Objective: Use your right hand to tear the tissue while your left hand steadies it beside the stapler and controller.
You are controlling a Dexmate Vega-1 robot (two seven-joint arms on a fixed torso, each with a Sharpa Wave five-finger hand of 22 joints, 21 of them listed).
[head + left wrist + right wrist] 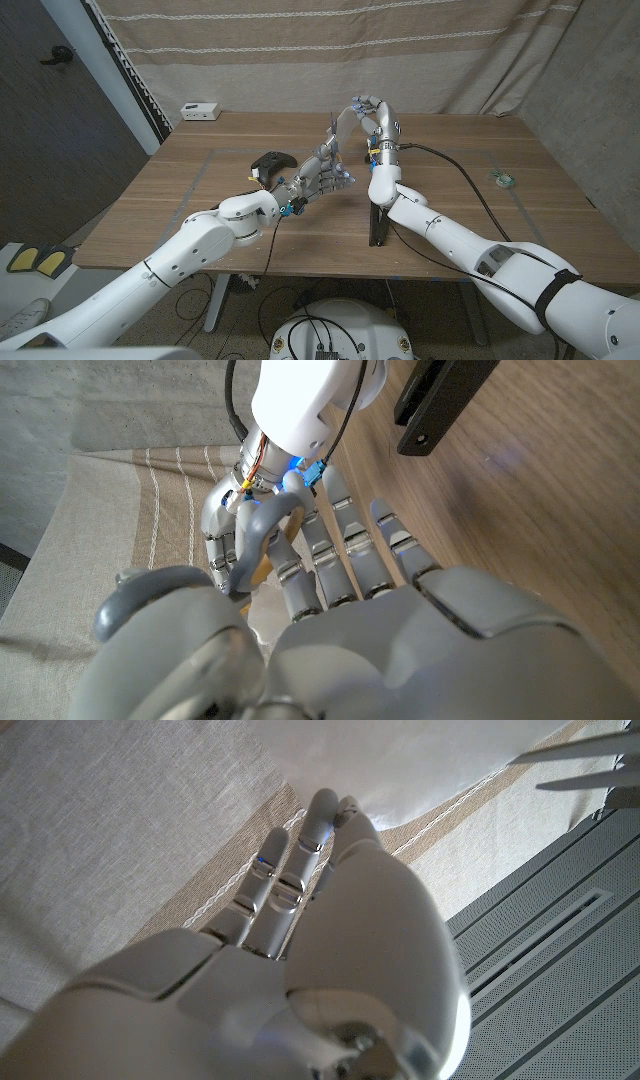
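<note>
Because the tissue [345,122] is thin, limp and fragile, the right hand [378,118] pinches its upper edge while the left hand [325,172] holds scissors.

The wooden bench [450,215] carries a black controller [270,161], a black stapler [378,225], a white box [200,111] and a small round object [504,180].

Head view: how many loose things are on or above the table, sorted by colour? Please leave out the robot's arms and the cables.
Black: 2, the controller and the stapler.
White: 2, the tissue raised above the table and the small box at the far edge.
Greenish: 1, a small round thing, too small to identify.
Grey: 1, the scissors in the left hand.
Total: 6.
</note>
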